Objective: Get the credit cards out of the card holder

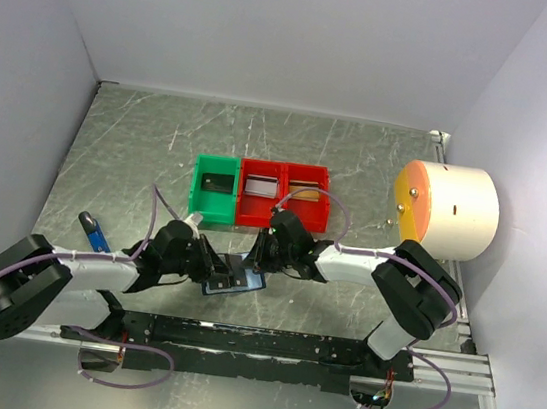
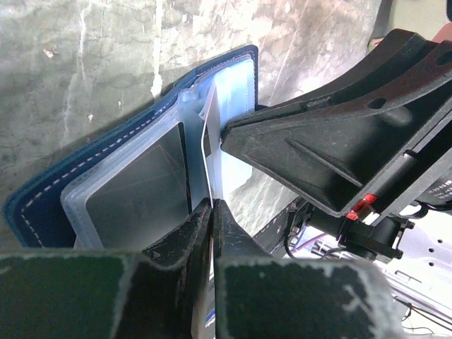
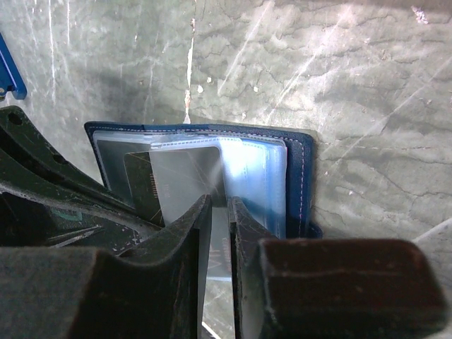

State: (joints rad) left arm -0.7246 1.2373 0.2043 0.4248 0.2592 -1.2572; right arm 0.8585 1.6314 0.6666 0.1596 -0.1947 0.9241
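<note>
**Two grippers pinched together over the open card holder**

From above, you have both arms meeting near the front middle of the metal table (image 1: 361, 156). The left gripper (image 1: 208, 259) and the right gripper (image 1: 263, 254) come in from opposite sides onto the navy card holder (image 1: 235, 280). It lies open on the table, just in front of a green bin (image 1: 214, 215) and two red bins (image 1: 252, 215). A blue tag (image 1: 95, 232) lies beside your left arm. An orange-faced cream cylinder (image 1: 454, 213) sits at the far right.

In your left wrist view, the fingers are almost together, clamped on the lower edge of a pale leaf (image 2: 207, 141). It stands up from the holder's clear sleeves (image 2: 233, 85). You cannot tell whether that leaf is a card or a sleeve. The right gripper's tip presses against the leaf's side.

In your right wrist view, the fingers leave only a narrow slit, and a translucent sheet (image 3: 219, 261) is caught in it. Card or sleeve, it is not clear. Just beyond the fingertips, a silvery-grey card (image 3: 185, 173) and a dark card (image 3: 138, 180) sit in the sleeves, with the navy cover showing at the right.
</note>
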